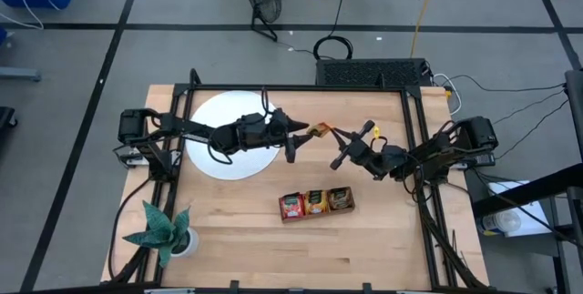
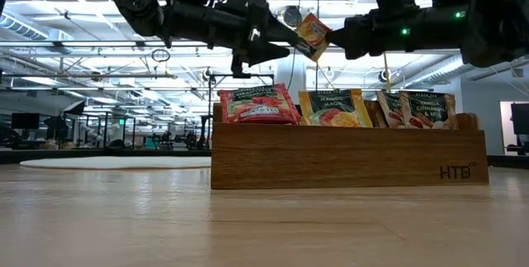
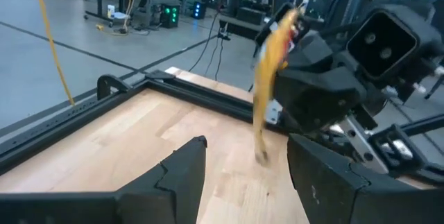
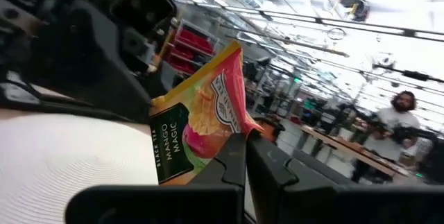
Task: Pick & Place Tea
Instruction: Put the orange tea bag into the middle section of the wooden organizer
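Note:
One tea sachet (image 1: 320, 130), orange-yellow and marked "Mango Magic" (image 4: 201, 123), is in the air between the two grippers, above the table's middle. My right gripper (image 1: 334, 133) (image 4: 246, 141) is shut on it. My left gripper (image 1: 299, 141) (image 3: 246, 158) is open, just left of the sachet (image 3: 274, 50), with its fingers on either side of it and apart from it. In the low view the sachet (image 2: 313, 35) hangs tilted above the wooden tray (image 2: 347, 158). More sachets, red, yellow and brown, stand upright in the tray's compartments. My right gripper pinches the sachet between its two fingertips (image 4: 232, 156) at one edge, near a corner (image 4: 234, 132). The fingers come about level from the table's right. The sachet is lifted clear and tilted, and sticks out past the fingertips toward my left gripper.
The white disc (image 1: 232, 135) lies on the table's far left part under my left arm. The three-compartment tray (image 1: 317, 203) sits nearer the near edge, middle. A potted plant (image 1: 164, 230) stands at the near left corner. A black frame (image 1: 419, 148) borders the table.

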### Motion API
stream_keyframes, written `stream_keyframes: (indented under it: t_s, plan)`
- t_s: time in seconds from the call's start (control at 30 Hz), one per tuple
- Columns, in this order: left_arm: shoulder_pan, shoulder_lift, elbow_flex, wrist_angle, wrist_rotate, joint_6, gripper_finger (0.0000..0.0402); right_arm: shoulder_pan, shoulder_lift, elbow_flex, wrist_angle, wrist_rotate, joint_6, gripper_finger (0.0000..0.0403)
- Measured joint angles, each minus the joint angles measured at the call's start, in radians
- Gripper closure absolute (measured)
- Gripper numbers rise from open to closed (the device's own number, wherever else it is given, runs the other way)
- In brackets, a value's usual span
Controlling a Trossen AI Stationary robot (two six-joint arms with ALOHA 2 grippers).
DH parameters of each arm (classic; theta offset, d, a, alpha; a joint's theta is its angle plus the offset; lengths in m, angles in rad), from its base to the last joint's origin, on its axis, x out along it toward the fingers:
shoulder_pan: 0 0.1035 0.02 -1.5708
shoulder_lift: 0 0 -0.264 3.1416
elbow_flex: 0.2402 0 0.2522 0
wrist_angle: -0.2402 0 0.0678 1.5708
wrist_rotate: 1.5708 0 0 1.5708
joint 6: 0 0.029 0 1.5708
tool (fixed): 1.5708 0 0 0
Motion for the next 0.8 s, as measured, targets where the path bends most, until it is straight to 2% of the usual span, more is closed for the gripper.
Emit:
stream_keyframes:
  t_s: [0.1,0.27,0.4,0.6,0.7,0.8]
  plan:
    - [0.0,0.0,0.0,0.015,0.0,-0.01,0.0199,0.0,0.0,0.0,-0.002,-0.047,0.034,0.0403]
    - [0.0,0.0,0.0,0.015,0.001,-0.031,0.0222,-0.008,0.0,0.0,0.0,-0.053,0.046,0.0403]
    - [0.0,0.0,0.0,0.015,0.001,-0.032,0.0271,-0.006,0.0,0.0,0.004,-0.082,0.061,0.0403]
    - [0.006,0.0,0.0,0.027,0.002,-0.025,0.0388,-0.007,0.001,0.0,0.004,-0.127,0.077,0.0403]
    - [0.006,0.0,0.0,-0.004,0.008,-0.009,0.0395,-0.007,0.001,0.0,-0.013,-0.127,0.093,0.0403]
    - [0.014,-0.042,0.012,-0.18,0.037,-0.021,0.0398,-0.007,0.003,0.0,-0.062,-0.128,0.131,0.0403]
